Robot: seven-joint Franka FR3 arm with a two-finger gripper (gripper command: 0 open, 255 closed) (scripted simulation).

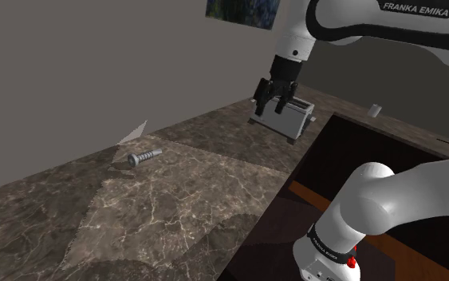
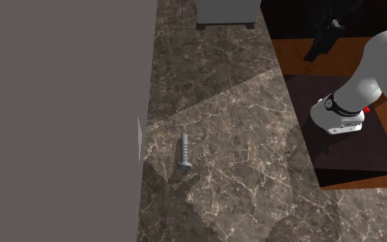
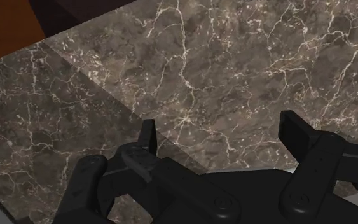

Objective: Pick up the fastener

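Note:
The fastener (image 1: 144, 156) is a short grey bolt lying on its side on the brown marble counter (image 1: 175, 207), close to the grey wall. From the second exterior view, the bolt (image 2: 183, 152) lies with its head toward that view's bottom. My black gripper (image 1: 271, 108) hangs in the air well to the shoulder view's right of the bolt, just in front of a grey box. Its fingers stand apart with nothing between them. In the wrist view the open gripper (image 3: 222, 133) looks down on bare marble (image 3: 234, 57). The gripper (image 2: 315, 51) is far from the bolt.
A grey box-shaped appliance (image 1: 285, 120) stands on the counter behind the gripper. A thin pale triangular shard (image 1: 132, 134) leans at the wall beside the bolt. My dark stand (image 1: 350, 160) borders the counter's edge. A small white object (image 1: 376, 109) sits further back.

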